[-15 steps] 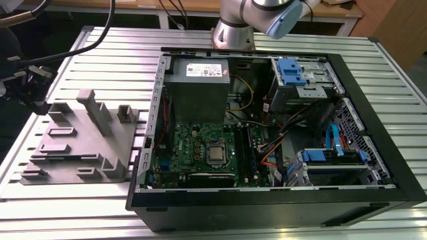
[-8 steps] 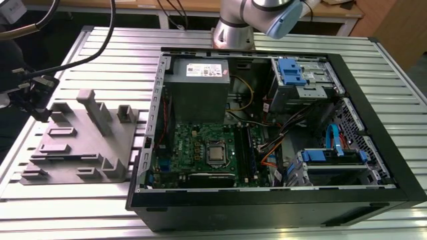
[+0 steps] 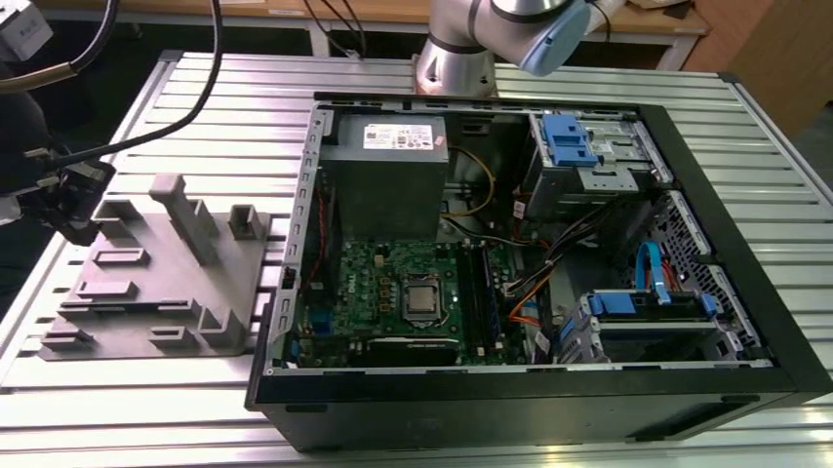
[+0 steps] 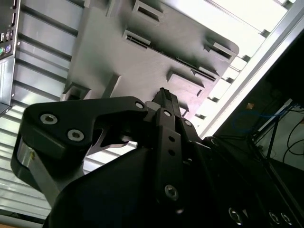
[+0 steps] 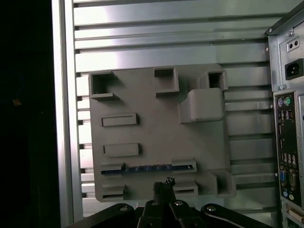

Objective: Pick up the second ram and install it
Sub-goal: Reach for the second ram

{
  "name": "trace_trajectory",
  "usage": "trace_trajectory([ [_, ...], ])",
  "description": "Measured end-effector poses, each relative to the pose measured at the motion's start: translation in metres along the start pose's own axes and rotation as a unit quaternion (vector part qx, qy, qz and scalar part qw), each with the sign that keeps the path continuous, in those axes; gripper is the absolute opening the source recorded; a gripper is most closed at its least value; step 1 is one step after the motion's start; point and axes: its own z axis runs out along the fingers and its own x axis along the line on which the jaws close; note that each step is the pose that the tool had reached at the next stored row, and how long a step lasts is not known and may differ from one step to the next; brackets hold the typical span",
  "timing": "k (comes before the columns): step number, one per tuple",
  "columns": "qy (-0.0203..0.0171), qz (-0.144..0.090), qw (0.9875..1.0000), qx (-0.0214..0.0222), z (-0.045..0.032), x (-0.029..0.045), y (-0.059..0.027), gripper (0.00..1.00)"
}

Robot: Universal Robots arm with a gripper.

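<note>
Slatted table (image 5: 166,42), grey holder (image 5: 142,109): nothing picked up yet.
The second ram (image 5: 147,167) lies in the holder's slot; the gripper (image 5: 164,184) hovers beside it, tips pressed together, empty.

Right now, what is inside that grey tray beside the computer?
One slot of the grey tray holds the second ram, dark blue-green. The other pockets look empty. The fingers cover part of the tray's edge beside it, so anything there is hidden.
</note>
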Motion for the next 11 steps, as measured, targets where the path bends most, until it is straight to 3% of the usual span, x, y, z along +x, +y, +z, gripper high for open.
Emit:
trace_trajectory([
  [11, 0.0001, 0.000, 1.0000, 0.0000, 0.0133, 0.0084, -0.0034, 0.07],
])
